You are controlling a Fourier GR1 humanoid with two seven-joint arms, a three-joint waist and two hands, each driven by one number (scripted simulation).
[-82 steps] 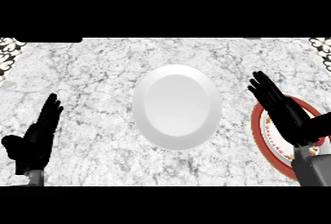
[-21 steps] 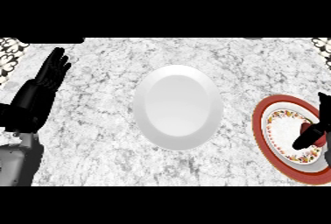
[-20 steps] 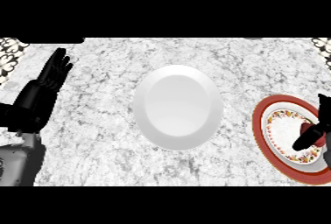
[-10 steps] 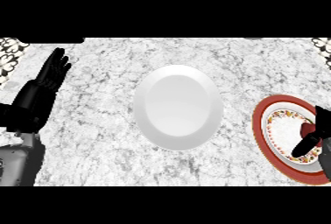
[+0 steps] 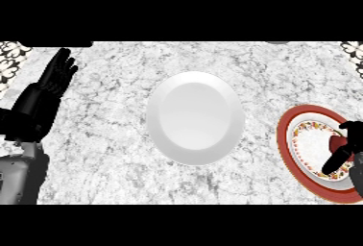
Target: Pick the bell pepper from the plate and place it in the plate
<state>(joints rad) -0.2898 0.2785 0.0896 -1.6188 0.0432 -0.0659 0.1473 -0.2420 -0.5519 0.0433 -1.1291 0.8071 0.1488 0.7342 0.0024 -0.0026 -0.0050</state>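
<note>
Looking down at the marble counter (image 5: 106,158), the nearest stuff sits toward the lower edge. At about 4 o'clock there's the red-rimmed plate (image 5: 291,153) with a patterned ring inside it, partly cut off by the right edge. The right hand (image 5: 342,153) is over that plate, fingers curled downward around something red: that's the bell pepper (image 5: 336,142), only a small bit of it showing between the thumb and fingers, sitting over the plate's inner part. Can't tell if it's lifted off the plate or still touching it.

Over at 8 to 9 o'clock the left forearm (image 5: 20,180) comes in, grey, with the left hand (image 5: 44,96) above it near the left edge, fingers straight and slightly spread, pointing toward 12 o'clock, holding nothing. It's just resting there.

Dead center is the plain white plate (image 5: 195,117), well apart from both hands, with nothing on it. Farthest out, at 10 and 2 o'clock, patterned black-and-white bits (image 5: 13,53) peek in at the corners.
</note>
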